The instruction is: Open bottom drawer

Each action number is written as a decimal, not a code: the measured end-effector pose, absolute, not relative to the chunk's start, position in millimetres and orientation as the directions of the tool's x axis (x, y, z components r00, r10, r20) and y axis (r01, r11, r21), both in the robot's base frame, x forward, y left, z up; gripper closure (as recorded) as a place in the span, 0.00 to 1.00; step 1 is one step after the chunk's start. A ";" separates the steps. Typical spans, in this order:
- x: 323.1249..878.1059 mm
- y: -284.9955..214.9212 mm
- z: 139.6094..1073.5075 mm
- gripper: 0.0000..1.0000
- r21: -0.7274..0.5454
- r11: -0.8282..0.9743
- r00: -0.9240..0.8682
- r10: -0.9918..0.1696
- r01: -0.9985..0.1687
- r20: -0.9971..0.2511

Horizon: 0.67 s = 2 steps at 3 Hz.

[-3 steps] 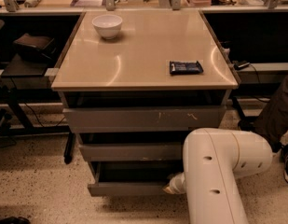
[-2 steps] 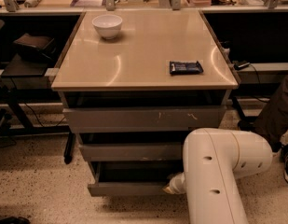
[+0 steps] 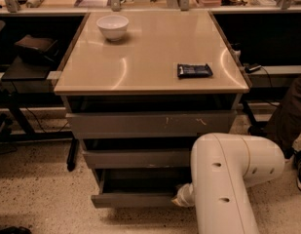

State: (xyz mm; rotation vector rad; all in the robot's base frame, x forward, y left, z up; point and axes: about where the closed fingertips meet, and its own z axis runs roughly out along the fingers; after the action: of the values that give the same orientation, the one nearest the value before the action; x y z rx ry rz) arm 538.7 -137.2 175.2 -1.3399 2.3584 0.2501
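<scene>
The bottom drawer (image 3: pixel 133 199) is the lowest grey front of the cabinet. It stands pulled out a little, with a dark gap above its front. Above it are the middle grey front (image 3: pixel 135 158) and the wide top front (image 3: pixel 150 124) with pale scratch marks. My white arm (image 3: pixel 228 179) fills the lower right. My gripper (image 3: pixel 180 197) reaches in at the right end of the bottom drawer's front and is mostly hidden behind the arm.
The cabinet's beige top (image 3: pixel 150 57) bears a white bowl (image 3: pixel 113 27) at the back left and a dark packet (image 3: pixel 194 70) at the right. Dark desks and cables flank the cabinet. Speckled floor lies in front.
</scene>
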 end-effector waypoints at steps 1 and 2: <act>538.6 -135.7 178.1 1.00 -0.047 0.521 -0.451 -0.778 -0.852 -0.438; 525.8 -135.1 175.3 1.00 -0.028 0.530 -0.465 -0.767 -0.847 -0.443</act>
State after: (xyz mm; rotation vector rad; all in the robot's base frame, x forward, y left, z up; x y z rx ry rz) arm 525.8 -135.1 175.3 -1.3228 2.3695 0.2742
